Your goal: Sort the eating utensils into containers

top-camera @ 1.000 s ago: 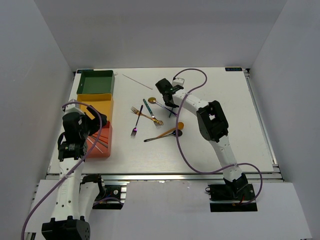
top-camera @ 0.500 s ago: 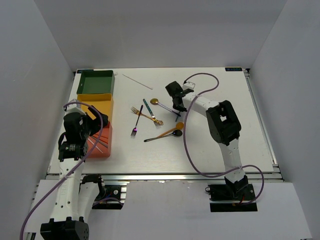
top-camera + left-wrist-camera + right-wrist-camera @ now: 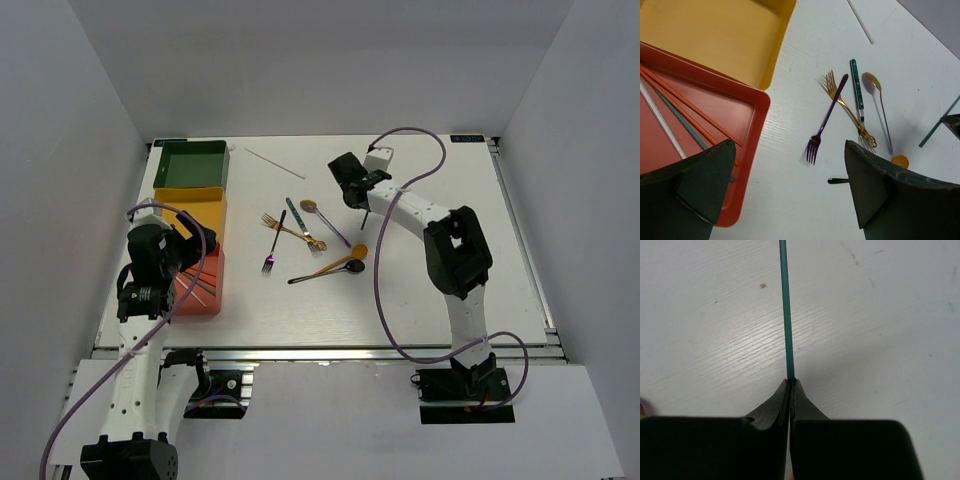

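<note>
My right gripper (image 3: 355, 195) is shut on a thin teal chopstick (image 3: 786, 315) and holds it above the table, right of the utensil cluster; the fingertips pinch it partway along. On the table lie a purple fork (image 3: 273, 240), a gold fork (image 3: 292, 232), a teal-handled utensil (image 3: 298, 218), a gold spoon with a purple handle (image 3: 325, 220), an orange spoon (image 3: 335, 263), a black spoon (image 3: 325, 275) and a white chopstick (image 3: 275, 163). My left gripper (image 3: 790, 190) is open and empty over the orange-red tray (image 3: 747, 130), which holds orange (image 3: 690, 105), white (image 3: 660, 117) and teal (image 3: 682, 122) chopsticks.
The dark green tray (image 3: 190, 165), yellow tray (image 3: 192, 210) and orange-red tray (image 3: 205, 290) stand in a column along the table's left edge. Neither the green nor the yellow tray shows anything inside. White walls close in the back and sides.
My right gripper has risen and moved back and to the right, away from the spoons, with the teal chopstick in it. The left arm has not moved.
</note>
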Motion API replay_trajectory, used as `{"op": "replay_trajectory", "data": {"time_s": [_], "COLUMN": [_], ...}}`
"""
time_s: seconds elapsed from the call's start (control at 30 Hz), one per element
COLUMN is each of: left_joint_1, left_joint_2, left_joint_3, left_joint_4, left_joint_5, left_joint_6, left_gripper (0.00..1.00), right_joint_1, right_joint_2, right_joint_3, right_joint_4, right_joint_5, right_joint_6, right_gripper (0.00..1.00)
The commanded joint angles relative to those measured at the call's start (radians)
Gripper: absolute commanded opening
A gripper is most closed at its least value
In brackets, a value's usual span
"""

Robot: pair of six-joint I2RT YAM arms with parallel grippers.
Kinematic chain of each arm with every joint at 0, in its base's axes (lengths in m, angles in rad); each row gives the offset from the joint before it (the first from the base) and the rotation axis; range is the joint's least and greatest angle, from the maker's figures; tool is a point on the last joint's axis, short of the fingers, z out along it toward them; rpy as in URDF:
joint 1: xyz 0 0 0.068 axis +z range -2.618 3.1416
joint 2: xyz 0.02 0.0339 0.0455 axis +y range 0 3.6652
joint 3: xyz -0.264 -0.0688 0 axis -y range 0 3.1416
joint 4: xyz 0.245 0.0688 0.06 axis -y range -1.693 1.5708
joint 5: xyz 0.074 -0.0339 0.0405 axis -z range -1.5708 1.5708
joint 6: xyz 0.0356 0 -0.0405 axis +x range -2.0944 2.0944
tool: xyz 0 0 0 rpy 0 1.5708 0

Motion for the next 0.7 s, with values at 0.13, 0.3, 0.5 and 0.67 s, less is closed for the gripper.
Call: {"op": "replay_trajectory", "data": {"time_s": [0.13, 0.3, 0.5, 0.67], "left_joint_1": [-0.004, -0.005, -0.017, -0.019], "left_joint_2": [0.007, 0.011, -0.006, 0.013], "left_joint_3": [0.001, -0.020, -0.266, -0.234], "left_joint_4": [0.009, 0.116, 0.873, 0.738], "left_joint_5": [-0.004, 0.334, 0.828, 0.765], "left_joint_6": [0.003, 0.003, -0.472, -0.405], "left_gripper": [0.98, 0.98, 0.98, 0.98], "right_joint_1": [0.013, 0.044, 0.087, 0.164], "right_joint_2": [-0.146, -0.322, -0.519, -0.609], "right_joint_3": [-0.030, -0.246, -0.516, -0.625], "right_joint_4": [-0.025, 0.231, 0.675, 0.897], "right_joint_5": [0.146, -0.310, -0.957, -1.195], "right_joint_6": [-0.032, -0.164, -0.072, 0.006], "right_gripper": [0.00, 0.00, 0.00, 0.00]}}
